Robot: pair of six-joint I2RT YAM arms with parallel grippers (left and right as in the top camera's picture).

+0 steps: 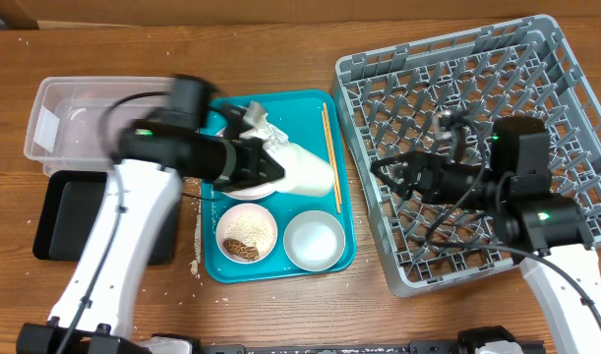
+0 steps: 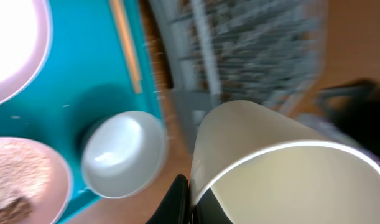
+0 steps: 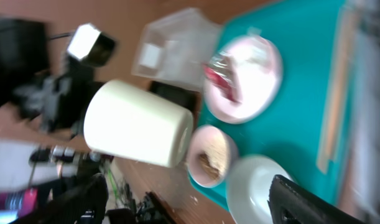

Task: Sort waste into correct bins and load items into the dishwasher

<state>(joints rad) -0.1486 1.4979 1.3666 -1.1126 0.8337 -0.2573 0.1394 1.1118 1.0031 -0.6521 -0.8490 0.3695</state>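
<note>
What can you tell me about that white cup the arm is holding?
The white cup is a plain, creamy cylinder with rounded edges and a smooth surface like ceramic or plastic. No handle shows. It is tipped on its side, with its open mouth toward the left gripper, which grips it at the rim. It appears to be held above the teal tray, close beside the chopsticks.

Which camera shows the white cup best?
The right wrist view: the whole white cup shows side-on. Overhead, the left claw covers one end of it. The left wrist view shows only part of it, close and sharp.
</note>
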